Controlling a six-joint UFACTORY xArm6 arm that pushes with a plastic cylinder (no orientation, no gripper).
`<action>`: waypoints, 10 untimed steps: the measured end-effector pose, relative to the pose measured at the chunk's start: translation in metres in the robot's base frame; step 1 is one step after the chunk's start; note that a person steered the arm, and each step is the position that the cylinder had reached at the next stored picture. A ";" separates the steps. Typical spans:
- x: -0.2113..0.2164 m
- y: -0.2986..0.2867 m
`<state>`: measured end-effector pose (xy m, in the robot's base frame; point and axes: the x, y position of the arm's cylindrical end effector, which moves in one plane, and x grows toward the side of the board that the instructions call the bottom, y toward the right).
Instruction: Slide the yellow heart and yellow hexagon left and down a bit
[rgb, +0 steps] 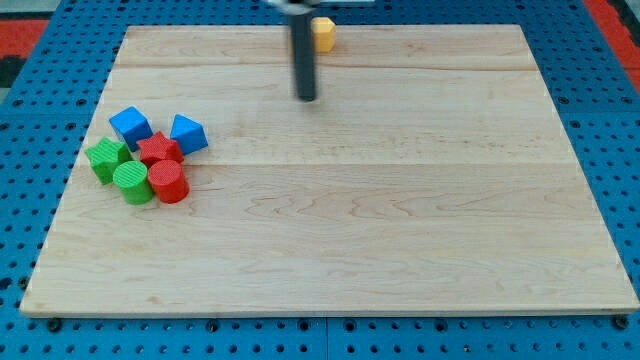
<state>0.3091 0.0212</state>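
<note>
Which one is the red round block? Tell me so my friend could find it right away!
Look at the wooden board, then at the huddle of coloured blocks near the view's left edge. At the huddle's bottom right stands the red cylinder, touching the green cylinder on its left. It is the only block both red and round; the other red block above it is jagged.

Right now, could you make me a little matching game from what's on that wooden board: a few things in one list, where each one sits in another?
Things:
1. yellow block
2. my tip
3. red cylinder
4. blue cube

Places:
A. bottom right of the cluster at the view's left
B. at the board's top edge, partly behind the rod
C. top of the cluster at the view's left
D. on bare wood, below the yellow block

Pairs: 1-B, 2-D, 3-A, 4-C
</note>
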 end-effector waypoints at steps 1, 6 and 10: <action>-0.098 0.082; -0.064 -0.066; 0.004 -0.114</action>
